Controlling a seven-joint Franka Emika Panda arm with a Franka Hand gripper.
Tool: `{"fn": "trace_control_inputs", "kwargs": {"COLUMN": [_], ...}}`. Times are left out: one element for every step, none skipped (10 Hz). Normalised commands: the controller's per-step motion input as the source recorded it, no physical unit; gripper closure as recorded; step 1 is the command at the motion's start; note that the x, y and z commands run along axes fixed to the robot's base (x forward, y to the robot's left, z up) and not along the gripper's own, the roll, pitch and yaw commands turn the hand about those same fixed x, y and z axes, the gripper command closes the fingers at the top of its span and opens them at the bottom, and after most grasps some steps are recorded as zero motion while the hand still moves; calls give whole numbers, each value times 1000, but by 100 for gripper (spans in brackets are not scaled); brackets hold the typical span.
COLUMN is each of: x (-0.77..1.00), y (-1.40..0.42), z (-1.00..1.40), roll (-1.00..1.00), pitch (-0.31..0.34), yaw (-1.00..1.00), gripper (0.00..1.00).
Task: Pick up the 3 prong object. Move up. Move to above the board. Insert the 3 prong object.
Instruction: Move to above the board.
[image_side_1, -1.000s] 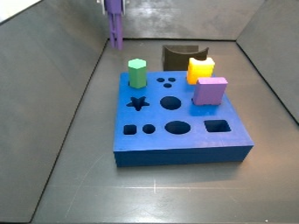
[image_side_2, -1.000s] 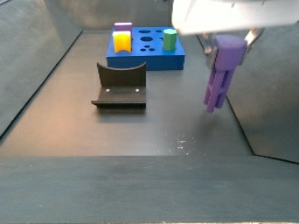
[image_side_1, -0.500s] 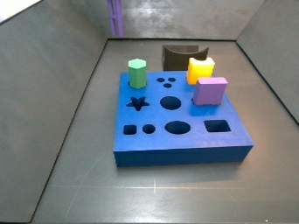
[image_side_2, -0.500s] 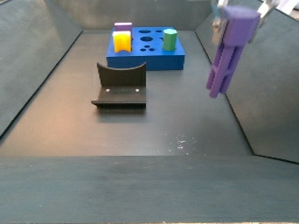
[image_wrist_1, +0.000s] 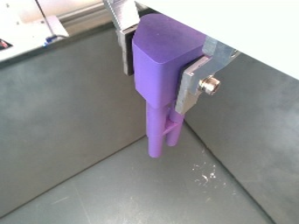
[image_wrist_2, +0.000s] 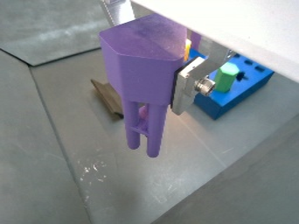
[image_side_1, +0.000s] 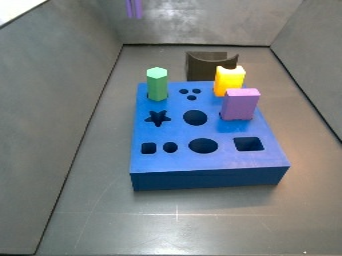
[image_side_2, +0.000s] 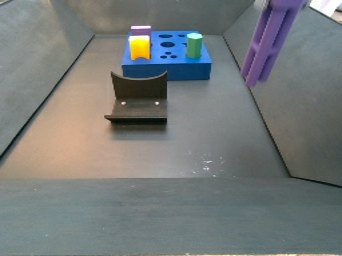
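Observation:
The 3 prong object (image_wrist_1: 158, 105) is a tall purple piece with a blocky head and thin prongs pointing down. My gripper (image_wrist_1: 163, 59) is shut on its head, a silver finger (image_wrist_1: 197, 77) pressed on each side, and holds it well above the dark floor. In a side view the 3 prong object (image_side_2: 271, 40) hangs high at the right, its head cut off by the frame's top. Only its prong tips (image_side_1: 134, 7) show at the upper edge of a side view. The board (image_side_1: 214, 165), a thick blue block with cut-out holes, lies on the floor away from the gripper.
On the board (image_side_2: 163, 70) stand a green hexagonal peg (image_side_1: 158, 84), a yellow piece (image_side_1: 230, 78) and a lilac cube (image_side_1: 241, 102). The dark fixture (image_side_2: 136, 97) stands on the floor beside the board. Grey walls enclose the floor.
The gripper has risen with the 3 prong object. The piece has climbed to the top edge in both side views, and the gripper has left both.

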Motion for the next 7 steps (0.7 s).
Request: {"fn": "trace_control_inputs", "kwargs": {"x": [36,33,30,24,14,8,4], "y": [132,127,119,107,72,51,37], "z": [1000,1000,1000,935,709,542,324], "roll": [-145,-128,-107,-98,-82,-71,-59], "pitch": [46,50,55,58,62,62,62], "yaw": [-33,-36,-39,-40,-42,-42,-37], "gripper": [100,100,100,100,100,100,100]}}
